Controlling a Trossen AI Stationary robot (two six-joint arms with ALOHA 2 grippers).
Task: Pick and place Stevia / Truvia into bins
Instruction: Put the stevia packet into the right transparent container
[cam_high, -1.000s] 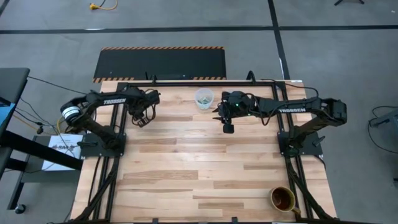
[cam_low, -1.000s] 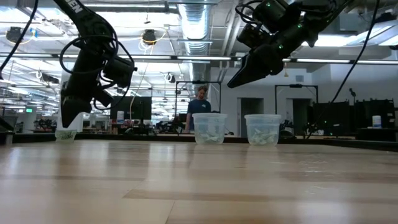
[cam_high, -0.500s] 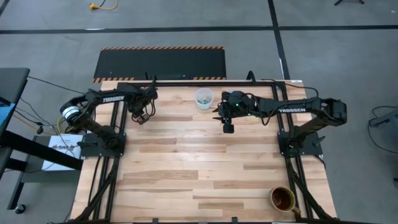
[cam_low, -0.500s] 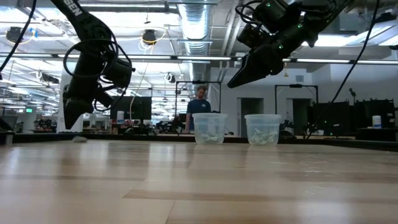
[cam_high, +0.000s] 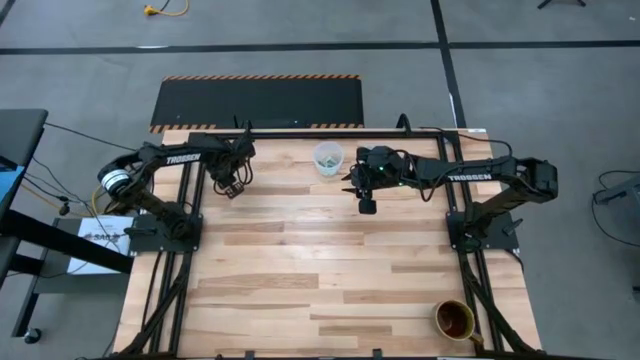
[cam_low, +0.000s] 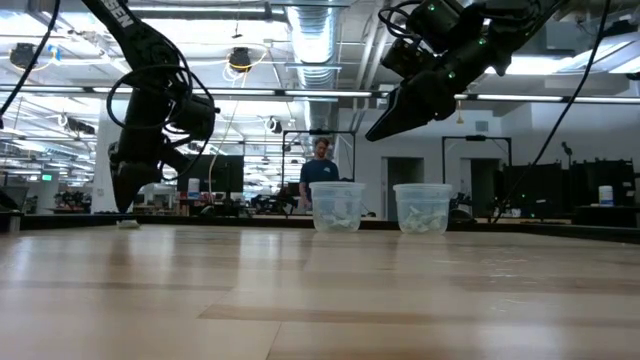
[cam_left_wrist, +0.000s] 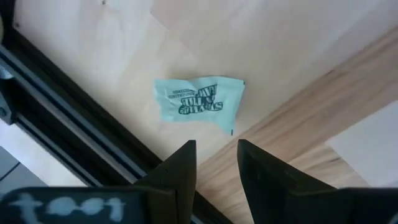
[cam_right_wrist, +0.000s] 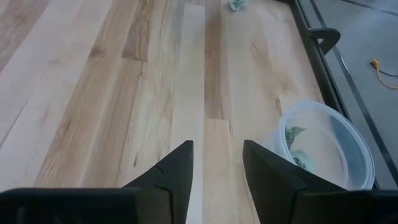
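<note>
A pale green Stevia packet (cam_left_wrist: 199, 102) lies flat on the wood by the table's far-left rail, a tiny bump (cam_low: 128, 222) in the low view. My left gripper (cam_left_wrist: 216, 163) hangs open just above it (cam_high: 232, 182), touching nothing. Two clear cups (cam_low: 337, 207) (cam_low: 424, 208) stand near the far edge, both holding packets. The high view shows only one cup (cam_high: 327, 158). My right gripper (cam_right_wrist: 217, 163) waits open in the air (cam_high: 366, 198) beside a cup (cam_right_wrist: 323, 146). Far off in the right wrist view lies a green packet (cam_right_wrist: 237, 5).
A black rail (cam_left_wrist: 68, 106) runs along the table edge right beside the packet. A brown cup (cam_high: 455, 320) stands at the near-right corner. Bare wood (cam_high: 320, 260) stretches across the table's middle and near side. A person (cam_low: 322, 165) stands in the room beyond.
My left gripper has drifted a little toward the far edge and toward the cups, and sunk slightly. In the low view the packet under it stood taller a second ago and now lies low on the table. The right arm has kept still.
</note>
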